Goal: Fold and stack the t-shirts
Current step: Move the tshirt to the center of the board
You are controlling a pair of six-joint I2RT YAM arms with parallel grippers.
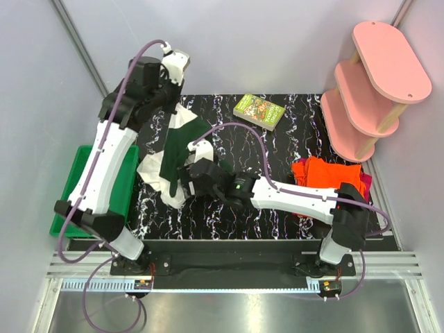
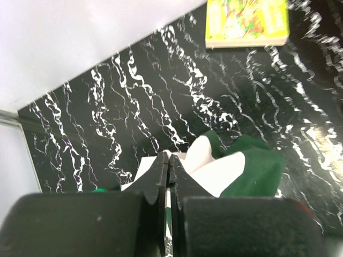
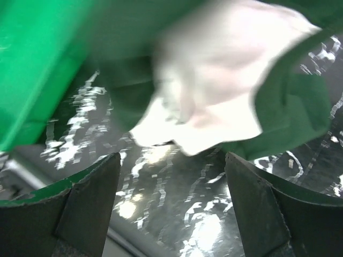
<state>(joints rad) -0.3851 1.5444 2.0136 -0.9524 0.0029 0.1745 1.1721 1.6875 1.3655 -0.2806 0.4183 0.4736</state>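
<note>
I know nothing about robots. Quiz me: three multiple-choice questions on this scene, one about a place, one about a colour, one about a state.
1. The green book lies: A near the far edge of the table; B on the floor; C under a shirt.
2. The shirt pile at the right is mainly: A blue; B orange; C grey.
3. The right gripper is: A open; B shut on cloth; C shut on the book.
Answers: 1 A, the top view shows it by the back edge. 2 B, orange cloth tops it. 3 A, its fingers stand wide apart, gripping nothing.
</note>
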